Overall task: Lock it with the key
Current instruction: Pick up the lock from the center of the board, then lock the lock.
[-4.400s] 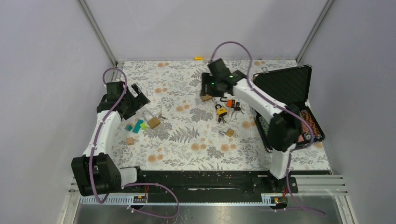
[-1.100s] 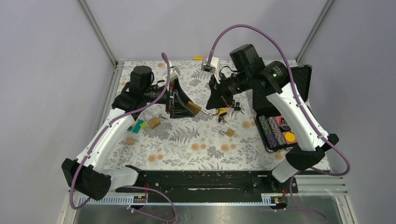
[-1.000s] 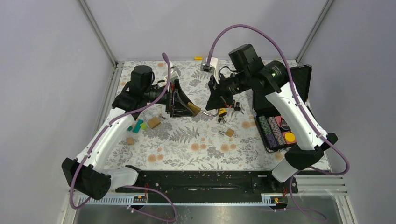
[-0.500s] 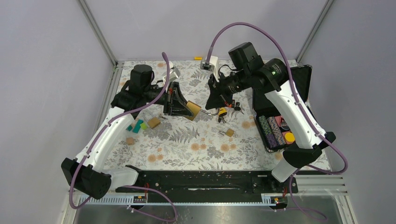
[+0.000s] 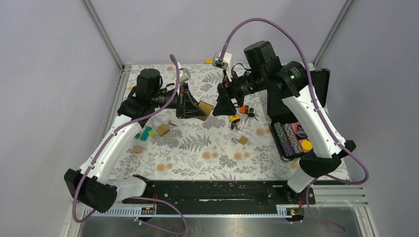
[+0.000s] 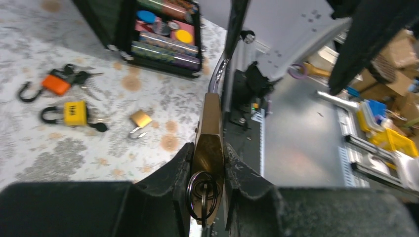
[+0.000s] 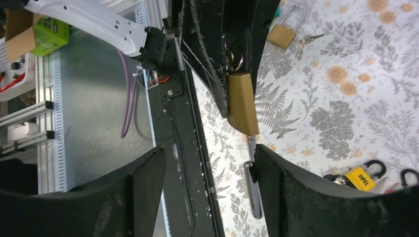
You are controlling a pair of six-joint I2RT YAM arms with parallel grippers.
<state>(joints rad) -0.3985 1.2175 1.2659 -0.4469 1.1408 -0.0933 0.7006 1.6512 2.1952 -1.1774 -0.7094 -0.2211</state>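
Keys (image 6: 201,191) on a ring sit nearest the left wrist camera, at the bottom end of the brass padlock (image 6: 210,129), and one looks to be in the keyhole. The left gripper (image 6: 207,163) has its jaws narrow, pinching the padlock's body and holding it up off the table between the two arms. The silver shackle (image 6: 218,79) points away toward the right gripper (image 7: 208,150), whose jaws are wide and holding nothing, with the shackle just between them. I'd guess we're mid-step: lock presented, shackle probably not seated, though I can't tell for sure. The next move likely needs the right gripper to push the shackle home squarely, then turn the key. An orange padlock (image 6: 57,84) and a yellow padlock (image 6: 75,112) lie on the table beyond.
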